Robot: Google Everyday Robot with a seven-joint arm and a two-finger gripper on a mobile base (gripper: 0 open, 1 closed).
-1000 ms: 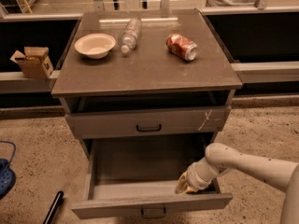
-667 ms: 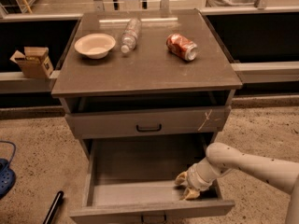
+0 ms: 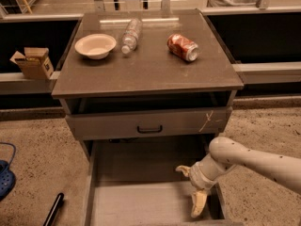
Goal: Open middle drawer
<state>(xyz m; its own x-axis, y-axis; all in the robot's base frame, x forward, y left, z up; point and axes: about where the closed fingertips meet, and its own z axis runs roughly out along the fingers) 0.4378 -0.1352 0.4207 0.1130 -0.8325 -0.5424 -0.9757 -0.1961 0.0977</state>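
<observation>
The middle drawer [image 3: 141, 166] stands pulled far out below the tabletop, showing its deep grey interior; its front and handle are cut off by the bottom edge of the view. My gripper [image 3: 191, 187] is inside the drawer's right side, on a pale arm coming in from the right. Its fingers [image 3: 198, 205] are spread apart and hold nothing. Above it, the top drawer front [image 3: 149, 123] with a black bar handle and a pale scratch at its right is slightly ajar.
On the grey cabinet top [image 3: 146, 69] lie a white bowl [image 3: 95, 45], a clear plastic bottle [image 3: 130, 34] and a red can [image 3: 183, 47]. A cardboard box [image 3: 33, 62] sits on a ledge at left. A black bar [image 3: 54, 210] lies on the floor.
The middle drawer has slid further out toward the camera. My gripper has risen slightly inside it, and its fingers have spread.
</observation>
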